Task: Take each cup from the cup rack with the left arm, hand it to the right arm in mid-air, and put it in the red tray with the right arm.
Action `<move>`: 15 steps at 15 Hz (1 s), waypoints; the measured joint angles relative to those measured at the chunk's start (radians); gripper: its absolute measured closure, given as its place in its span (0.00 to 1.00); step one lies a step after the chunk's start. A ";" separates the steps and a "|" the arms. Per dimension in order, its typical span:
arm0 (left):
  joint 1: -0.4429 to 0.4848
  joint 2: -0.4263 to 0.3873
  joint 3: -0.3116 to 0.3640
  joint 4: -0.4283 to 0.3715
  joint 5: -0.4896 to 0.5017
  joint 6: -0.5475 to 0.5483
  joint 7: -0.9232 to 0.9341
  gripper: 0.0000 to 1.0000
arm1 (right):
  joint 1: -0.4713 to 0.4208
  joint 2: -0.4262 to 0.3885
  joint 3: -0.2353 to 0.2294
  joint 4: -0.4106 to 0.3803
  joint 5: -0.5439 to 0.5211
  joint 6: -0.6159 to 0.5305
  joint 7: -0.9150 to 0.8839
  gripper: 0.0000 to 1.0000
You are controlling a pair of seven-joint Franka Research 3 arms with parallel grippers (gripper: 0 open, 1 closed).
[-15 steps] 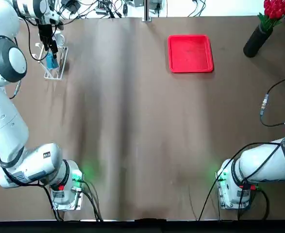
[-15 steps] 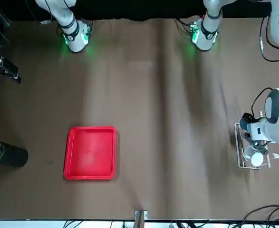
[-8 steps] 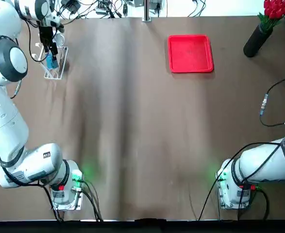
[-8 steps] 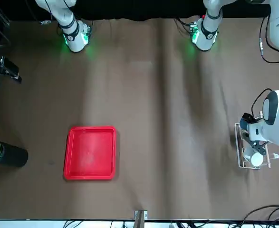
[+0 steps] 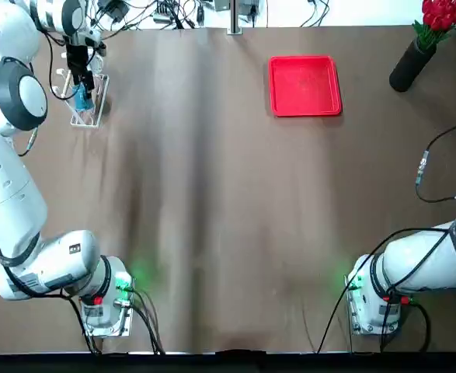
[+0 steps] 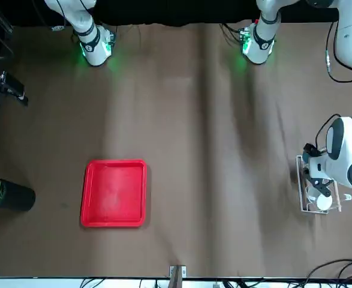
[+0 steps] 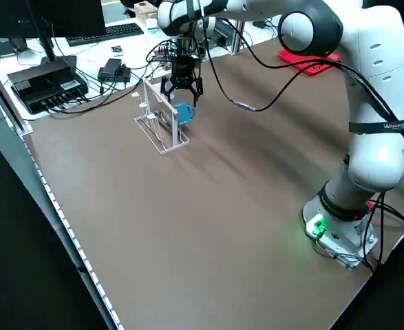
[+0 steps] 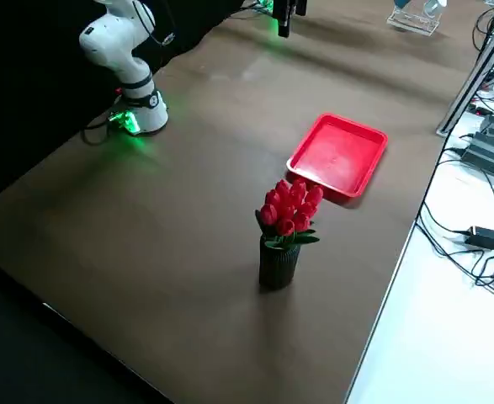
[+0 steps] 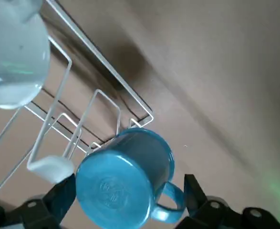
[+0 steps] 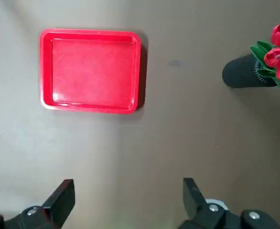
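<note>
1. Red tray (image 5: 305, 86): on counter (image 5: 235, 194), nothing inside.
2. Wire cup rack (image 9: 108, 67): blue mug (image 9: 125, 176) and white mug (image 9: 13, 57) on it.
3. Left gripper (image 9: 130, 191): open, fingers astride blue mug.
4. Right gripper (image 10: 129, 193): open, parked.

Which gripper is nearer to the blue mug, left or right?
Left. The left gripper is open at the blue mug, its fingers on either side of it. The right gripper is open well across the table, beyond the red tray.
</note>
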 joint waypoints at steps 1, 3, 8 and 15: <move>-0.003 0.004 0.000 0.000 0.009 0.000 0.019 0.00 | 0.001 0.000 0.002 0.000 0.000 0.000 0.000 0.00; -0.003 0.006 0.000 0.000 0.037 0.000 0.039 0.00 | 0.001 0.000 0.002 0.000 0.000 0.000 0.000 0.00; -0.004 0.011 0.000 0.000 0.047 0.000 0.061 0.00 | 0.001 0.000 0.002 0.000 0.000 0.000 0.000 0.00; -0.004 0.014 0.000 0.000 0.048 0.000 0.062 0.00 | 0.001 0.000 0.003 0.000 0.000 0.000 0.000 0.00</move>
